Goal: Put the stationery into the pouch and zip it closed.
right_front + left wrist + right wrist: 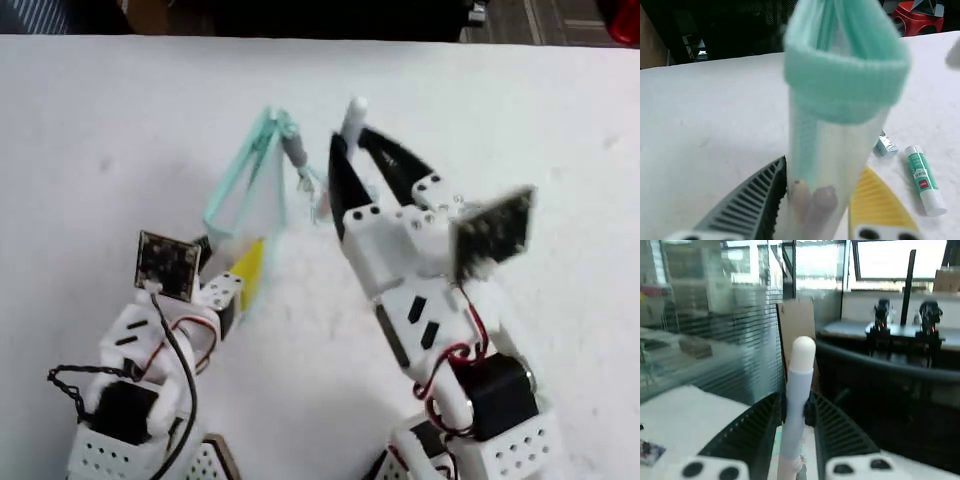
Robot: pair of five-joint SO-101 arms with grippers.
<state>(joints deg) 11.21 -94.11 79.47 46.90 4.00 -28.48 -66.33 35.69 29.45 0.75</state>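
Note:
My left gripper [228, 255] is shut on the lower end of a clear pouch [250, 185] with teal trim, which points away across the table. In the left wrist view the pouch [835, 125] stands between the grey and yellow fingers [872, 200] of the left gripper [825, 170]. Its teal rim is at the far end, and pale items show through its near end. My right gripper [350, 140] is shut on a white pen [353, 115] beside the pouch's far end. The right wrist view has the pen [797, 385] upright in the right gripper [794, 400].
A white glue stick [925, 180] with a green label and a small teal item [885, 145] lie on the white table [120, 130] beside the pouch. The table's far edge [300, 38] meets a dark background.

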